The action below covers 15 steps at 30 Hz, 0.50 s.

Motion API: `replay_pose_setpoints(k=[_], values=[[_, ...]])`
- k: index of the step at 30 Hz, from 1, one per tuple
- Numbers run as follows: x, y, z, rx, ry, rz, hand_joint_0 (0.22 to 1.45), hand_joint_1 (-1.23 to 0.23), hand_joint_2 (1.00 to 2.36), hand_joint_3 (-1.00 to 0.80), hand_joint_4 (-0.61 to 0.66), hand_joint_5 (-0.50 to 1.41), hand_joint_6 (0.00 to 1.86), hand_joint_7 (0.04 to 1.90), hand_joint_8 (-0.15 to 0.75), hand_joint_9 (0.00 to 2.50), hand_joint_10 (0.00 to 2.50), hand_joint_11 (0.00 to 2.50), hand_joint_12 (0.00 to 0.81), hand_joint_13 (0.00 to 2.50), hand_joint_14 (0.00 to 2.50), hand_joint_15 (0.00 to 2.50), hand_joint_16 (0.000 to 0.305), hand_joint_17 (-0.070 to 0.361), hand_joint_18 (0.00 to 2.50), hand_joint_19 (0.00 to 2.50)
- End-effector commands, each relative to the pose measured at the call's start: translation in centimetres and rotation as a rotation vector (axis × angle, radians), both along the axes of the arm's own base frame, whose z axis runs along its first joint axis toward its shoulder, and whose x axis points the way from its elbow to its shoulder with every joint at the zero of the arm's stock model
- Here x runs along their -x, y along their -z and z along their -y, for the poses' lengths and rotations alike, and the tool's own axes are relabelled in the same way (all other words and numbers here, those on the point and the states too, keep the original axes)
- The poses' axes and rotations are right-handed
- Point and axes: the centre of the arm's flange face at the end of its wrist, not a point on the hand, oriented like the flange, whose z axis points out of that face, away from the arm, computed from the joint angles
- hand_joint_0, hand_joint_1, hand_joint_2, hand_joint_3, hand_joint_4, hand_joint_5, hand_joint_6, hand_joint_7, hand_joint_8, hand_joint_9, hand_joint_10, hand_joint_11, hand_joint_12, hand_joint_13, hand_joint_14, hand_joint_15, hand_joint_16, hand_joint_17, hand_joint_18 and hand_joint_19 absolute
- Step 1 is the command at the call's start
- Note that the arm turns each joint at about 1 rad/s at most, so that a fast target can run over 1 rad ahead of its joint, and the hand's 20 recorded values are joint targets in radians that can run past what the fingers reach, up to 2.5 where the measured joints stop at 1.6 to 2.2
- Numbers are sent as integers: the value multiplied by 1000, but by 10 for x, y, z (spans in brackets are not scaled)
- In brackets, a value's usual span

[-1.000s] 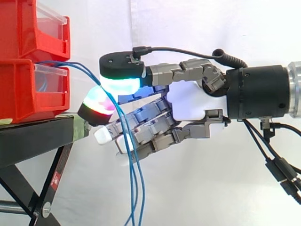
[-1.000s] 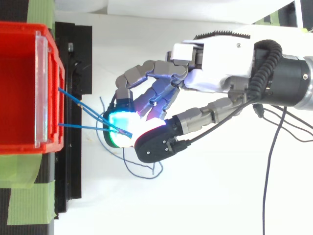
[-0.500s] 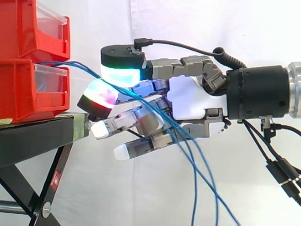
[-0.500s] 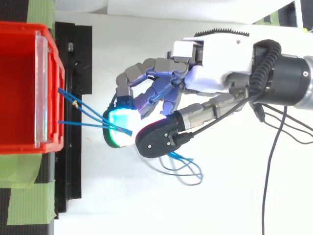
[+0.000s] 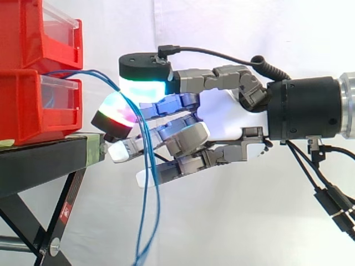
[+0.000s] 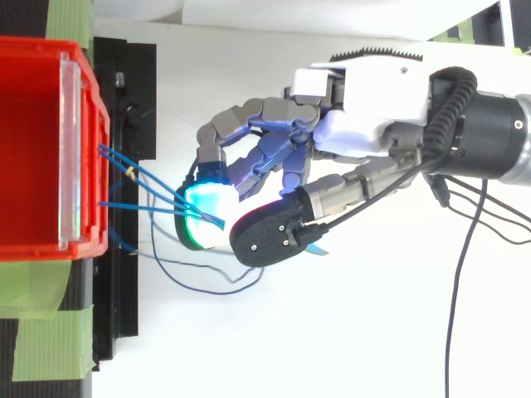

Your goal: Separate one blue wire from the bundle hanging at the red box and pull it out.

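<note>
Several blue wires (image 5: 145, 183) come out of the lower red box (image 5: 22, 105), arch to the right and hang down through the hand (image 5: 222, 117). The hand reaches in from the right, level with that box. The wires pass between its cyan-glowing thumb pad (image 5: 143, 88) and a red-green glowing fingertip (image 5: 113, 117), which pinch them; the other fingers curl loosely behind the hanging strands. From above, the wires (image 6: 141, 181) fan from the box's front wall (image 6: 93, 149) and meet at the glowing pad under the hand (image 6: 365, 108). A slack loop (image 6: 199, 280) lies below.
A second red box (image 5: 28, 27) is stacked on the lower one. Both rest on a black stand (image 5: 39, 160) with crossed legs. Green tape (image 6: 41, 348) marks the stand's near end. A white curtain hangs behind.
The hanging ends of the wires, flung out to the right half a second ago, have swung back left and hang straight down. The hand itself has hardly moved.
</note>
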Motion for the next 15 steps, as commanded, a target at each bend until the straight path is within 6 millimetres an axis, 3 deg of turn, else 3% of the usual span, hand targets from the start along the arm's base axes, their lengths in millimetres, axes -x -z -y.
replay_pose_setpoints(k=[1, 3, 4, 6, 7, 8, 11, 15], values=[[0, 1, 0, 0, 0, -1, 575, -725, 1018, -11, 154, -157, 889, 1263, 375, 742, 11, 558, 453, 1439, 19, 1233, 67, 151, 637, 525], [0, 0, 0, 0, -1, 1, 576, -728, 1017, -18, 152, -156, 889, 1262, 372, 742, 11, 549, 503, 1295, 24, 1040, 67, 152, 627, 506], [0, 0, 0, 0, 0, 1, 575, -728, 1017, -14, 157, -156, 889, 1266, 374, 741, 13, 550, 537, 1212, 24, 823, 67, 151, 621, 490], [0, 1, -2, 3, -2, -1, 576, -728, 1017, -17, 154, -156, 889, 1262, 373, 740, 11, 544, 546, 1156, 19, 617, 67, 150, 617, 464], [0, 1, -2, 3, -2, -1, 575, -728, 1017, -15, 153, -155, 889, 1259, 377, 741, 11, 535, 540, 1115, 15, 448, 66, 148, 619, 432], [0, 1, -2, 3, -2, -1, 575, -728, 1017, -12, 165, -153, 887, 1266, 402, 790, 11, 463, 514, 1103, 4, 105, 56, 126, 603, 257], [0, 0, -3, 3, -2, 1, 575, -728, 1018, -11, 174, -150, 883, 1286, 401, 831, 11, 479, 497, 1181, 0, 14, 48, 108, 602, 146], [-1, 0, -3, 3, -2, 1, 577, -727, 1017, -15, 178, -151, 883, 1297, 392, 836, 13, 494, 480, 1325, 3, 96, 45, 102, 591, 142]])
